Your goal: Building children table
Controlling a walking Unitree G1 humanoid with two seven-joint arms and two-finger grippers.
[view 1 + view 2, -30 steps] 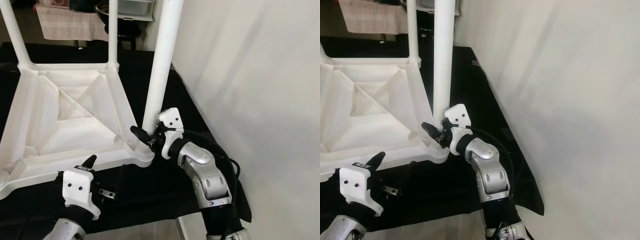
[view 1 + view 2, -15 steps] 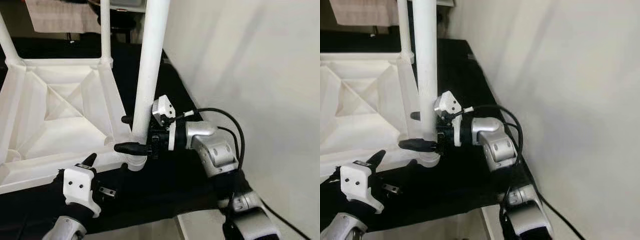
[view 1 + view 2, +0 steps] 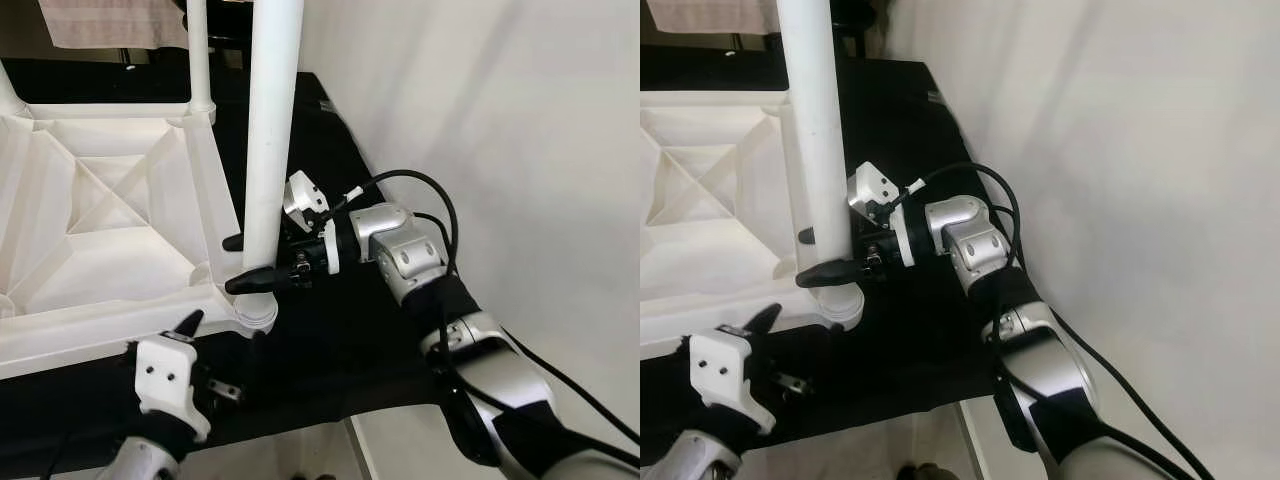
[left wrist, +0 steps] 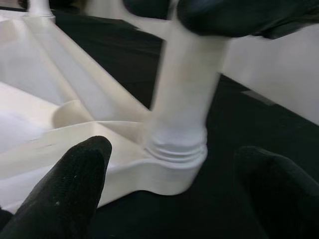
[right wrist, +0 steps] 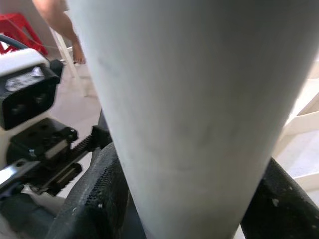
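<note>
White plastic leg (image 3: 268,130) stands upright at frame centre, clamped near its socket (image 3: 256,310) by the right end effector (image 3: 240,262); left end effector (image 3: 215,340), lower left, is open and empty.

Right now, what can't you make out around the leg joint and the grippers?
- Top of the table leg: cut off by the upper edge in both eye views.
- Socket thread: blurred in the left wrist view, so seating depth is unclear.
- Right gripper: far finger partly hidden behind the leg.
- Left gripper: one finger lost against the black cloth.
</note>
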